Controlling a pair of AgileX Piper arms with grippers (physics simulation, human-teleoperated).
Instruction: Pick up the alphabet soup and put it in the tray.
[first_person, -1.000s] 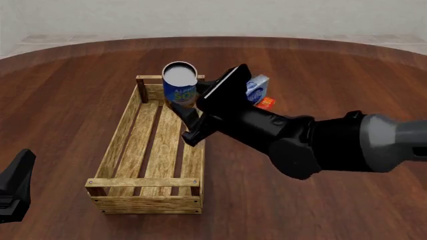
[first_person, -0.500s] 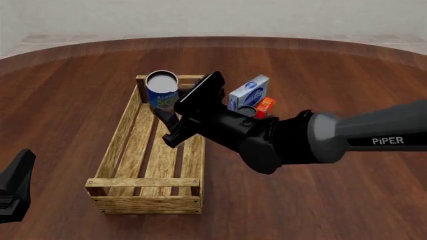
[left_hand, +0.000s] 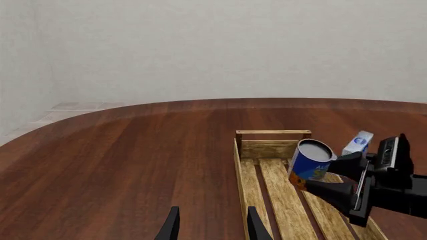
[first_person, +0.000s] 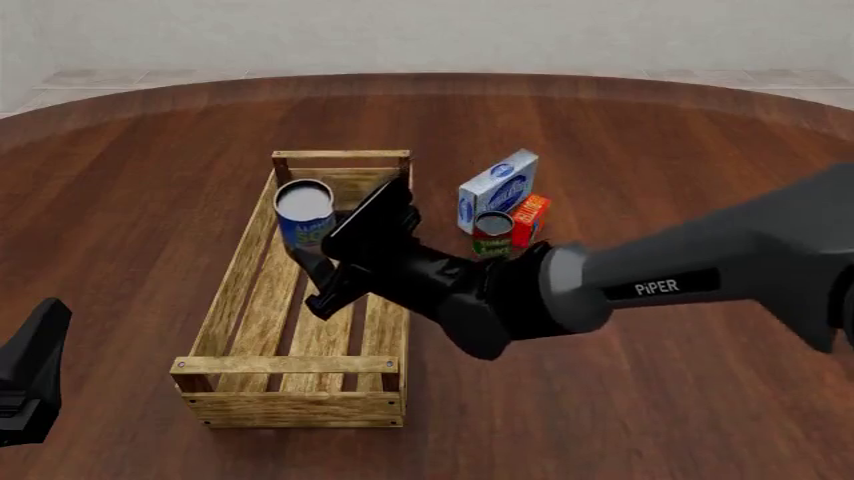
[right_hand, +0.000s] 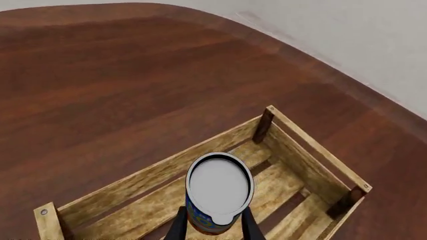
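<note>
The alphabet soup (first_person: 304, 212), a blue-labelled can with a grey top, is held in my right gripper (first_person: 314, 268). The gripper is shut on its lower sides. The can hangs slightly tilted over the far half of the tray (first_person: 240, 270), a long light-wood crate, near its left wall. I cannot tell whether it touches the slats. The right wrist view shows the can's top (right_hand: 219, 186) between my fingers (right_hand: 179, 226), with the tray (right_hand: 133, 187) below. The left wrist view shows the can (left_hand: 311, 162), the tray (left_hand: 272, 134) and my open, empty left gripper (left_hand: 212, 229). That gripper is low at the near left (first_person: 27, 375).
Just right of the tray's far end stand a blue-and-white carton (first_person: 498, 185), a red-and-green labelled can (first_person: 491, 235) and a small orange-red box (first_person: 531, 218). My right arm (first_person: 641, 290) reaches in front of them from the right.
My right gripper has carried the soup can left, nearer and down, from above the tray's far right corner to inside its far half. The left arm has not moved.
</note>
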